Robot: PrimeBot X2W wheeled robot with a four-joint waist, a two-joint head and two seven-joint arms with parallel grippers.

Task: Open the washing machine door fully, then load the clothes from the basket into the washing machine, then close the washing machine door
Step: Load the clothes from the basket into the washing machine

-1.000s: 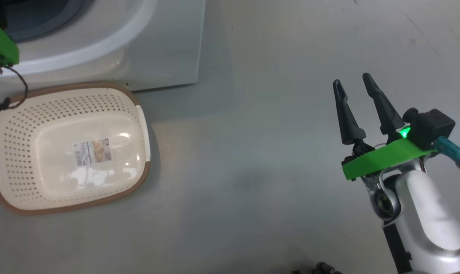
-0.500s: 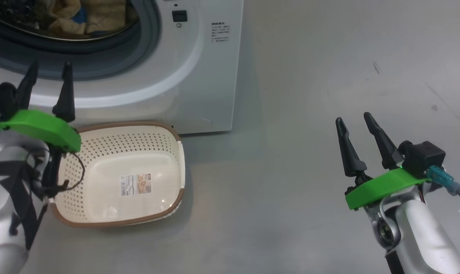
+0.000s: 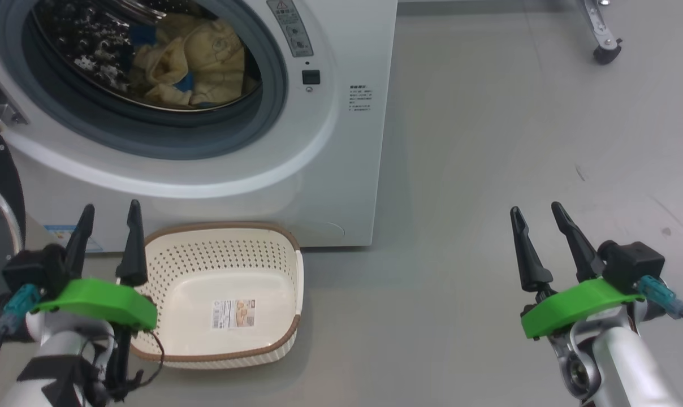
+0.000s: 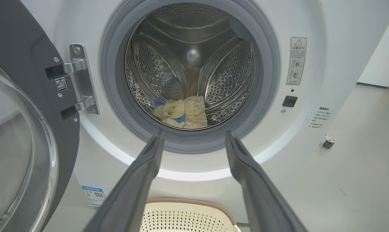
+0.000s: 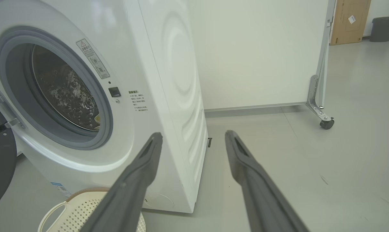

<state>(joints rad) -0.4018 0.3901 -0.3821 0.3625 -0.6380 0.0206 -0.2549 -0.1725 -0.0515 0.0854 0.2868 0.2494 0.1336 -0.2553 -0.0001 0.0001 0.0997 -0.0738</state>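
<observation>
The white washing machine [image 3: 341, 147] stands with its round door [image 4: 17, 135] swung wide open to the left. Cream-yellow clothes [image 3: 197, 65] with a blue patch lie inside the steel drum [image 4: 194, 64]. On the floor before the machine sits the cream basket [image 3: 228, 294], holding nothing but its label. My left gripper [image 3: 108, 217] hovers at the basket's left end, open and holding nothing. My right gripper [image 3: 536, 215] is open over bare floor, well to the right of the machine. In the left wrist view the fingers [image 4: 139, 180] point at the drum opening.
Grey floor stretches to the right of the machine. A white partition panel on castor wheels [image 5: 326, 122] stands behind and to the right. A wheel [image 3: 604, 53] shows at the head view's top right.
The head camera has tilted upward, bringing the drum opening and the clothes into view. Both grippers stay open; the left one now shows beside the basket.
</observation>
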